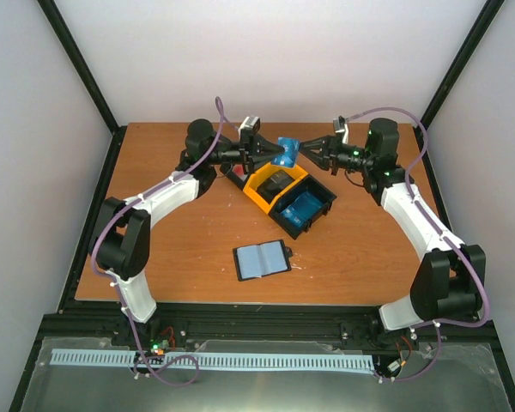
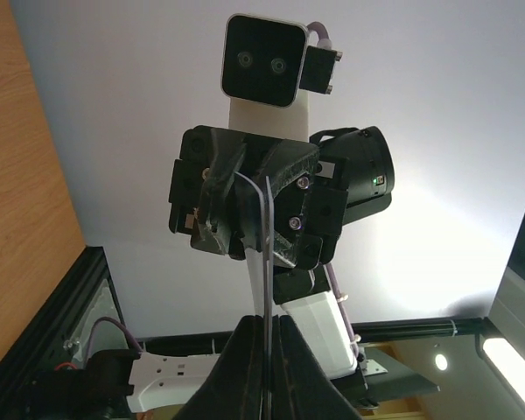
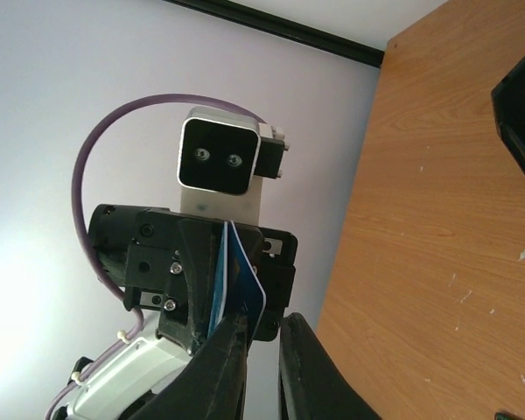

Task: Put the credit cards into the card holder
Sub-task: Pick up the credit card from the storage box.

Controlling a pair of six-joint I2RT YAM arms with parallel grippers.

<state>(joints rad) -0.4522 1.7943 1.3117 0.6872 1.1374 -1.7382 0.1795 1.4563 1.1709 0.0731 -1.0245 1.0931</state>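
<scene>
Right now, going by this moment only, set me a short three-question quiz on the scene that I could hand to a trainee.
1. True or false: the black folding card holder with grey-blue pockets lies open on the brown wooden table.
2. Choose one: the bright blue plastic card held in mid-air is A) clamped in the left end effector, B) flat on the table, C) tucked into the card holder.
3. What colour are the cards in the black plastic bin closest to the card holder?
Key: 1 true; 2 A; 3 blue.
</scene>
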